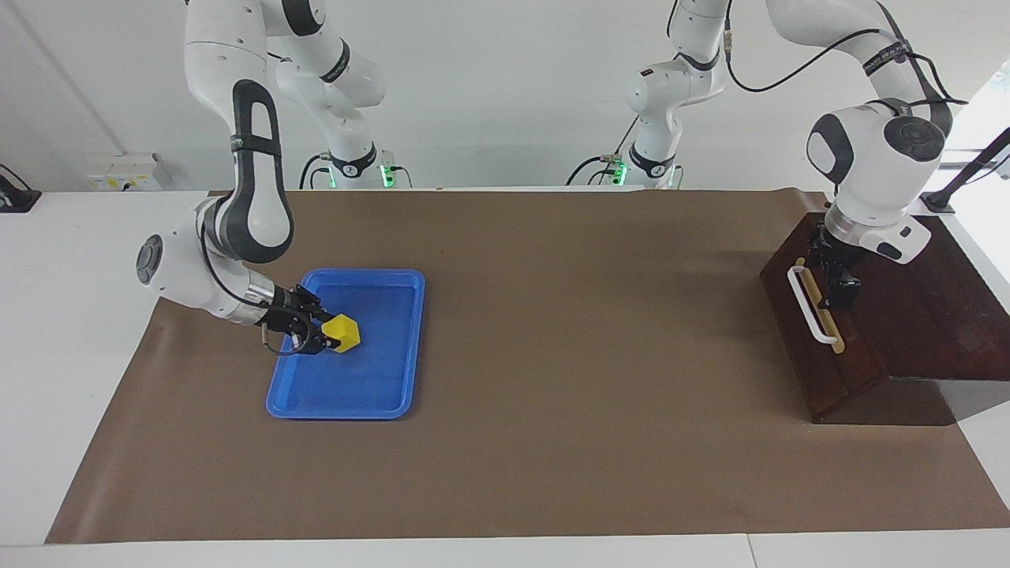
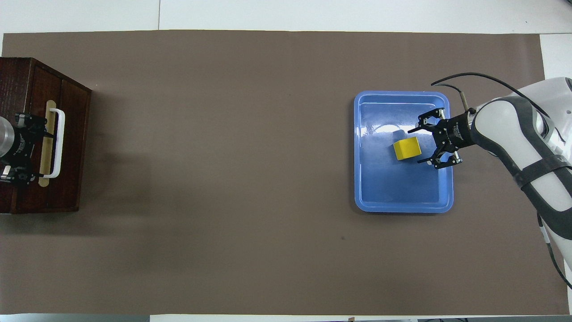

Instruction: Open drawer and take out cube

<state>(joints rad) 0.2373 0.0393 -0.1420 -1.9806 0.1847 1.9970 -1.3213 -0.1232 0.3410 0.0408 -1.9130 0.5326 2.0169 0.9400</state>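
The yellow cube (image 1: 342,332) (image 2: 406,148) rests on the floor of the blue tray (image 1: 392,390) (image 2: 403,199). My right gripper (image 1: 322,339) (image 2: 416,146) is low in the tray right beside the cube, open, its fingers spread to either side of the cube's edge. The dark wooden drawer (image 1: 821,355) (image 2: 71,147) is pushed in flush with its cabinet at the left arm's end of the table. Its white handle (image 1: 808,306) (image 2: 56,144) faces the table's middle. My left gripper (image 1: 835,290) (image 2: 27,149) stands open at the drawer front's top edge, next to the handle.
The dark wooden cabinet (image 1: 931,315) holding the drawer stands on the brown mat (image 1: 584,331) that covers the table. The tray lies toward the right arm's end of the table. A white table margin borders the mat.
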